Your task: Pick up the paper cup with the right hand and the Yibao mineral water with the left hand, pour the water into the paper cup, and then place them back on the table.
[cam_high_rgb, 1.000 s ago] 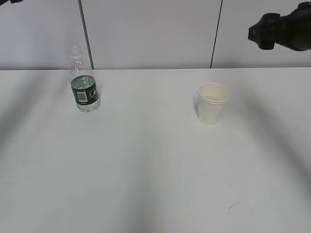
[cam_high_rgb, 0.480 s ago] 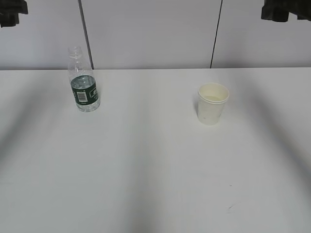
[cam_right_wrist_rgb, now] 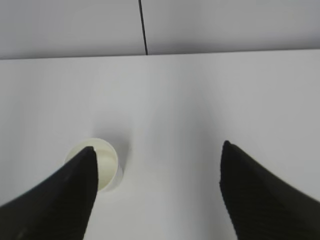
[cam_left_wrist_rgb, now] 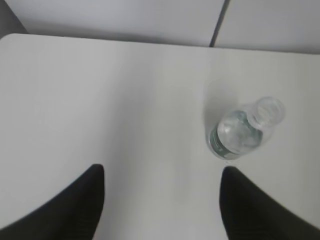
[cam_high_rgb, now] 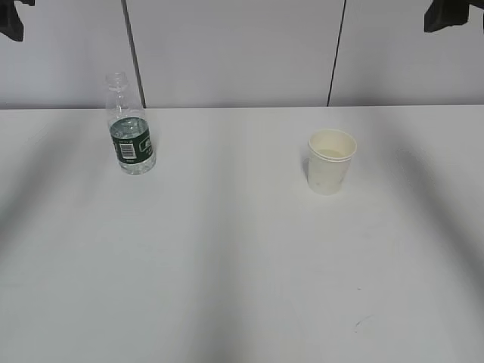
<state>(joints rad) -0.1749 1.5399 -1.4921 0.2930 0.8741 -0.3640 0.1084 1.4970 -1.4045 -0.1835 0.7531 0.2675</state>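
Note:
The Yibao mineral water bottle (cam_high_rgb: 131,134) stands uncapped at the back left of the white table (cam_high_rgb: 227,249). The paper cup (cam_high_rgb: 330,160) stands upright right of centre. Both arms are raised high; only dark bits show at the exterior view's top corners, the left hand (cam_high_rgb: 11,19) and the right hand (cam_high_rgb: 452,13). In the left wrist view the open, empty left gripper (cam_left_wrist_rgb: 161,172) hovers above the table, with the bottle (cam_left_wrist_rgb: 243,131) ahead to its right. In the right wrist view the open, empty right gripper (cam_right_wrist_rgb: 156,150) hovers high, its left finger overlapping the cup (cam_right_wrist_rgb: 102,160).
A grey panelled wall with dark vertical seams (cam_high_rgb: 133,53) stands behind the table's far edge. A small dark scuff mark (cam_high_rgb: 361,323) lies near the table's front right.
The right arm has lifted up and outward, so less of it shows at the exterior view's top right corner; more of the left arm shows at the top left. The bottle and cup have not moved.

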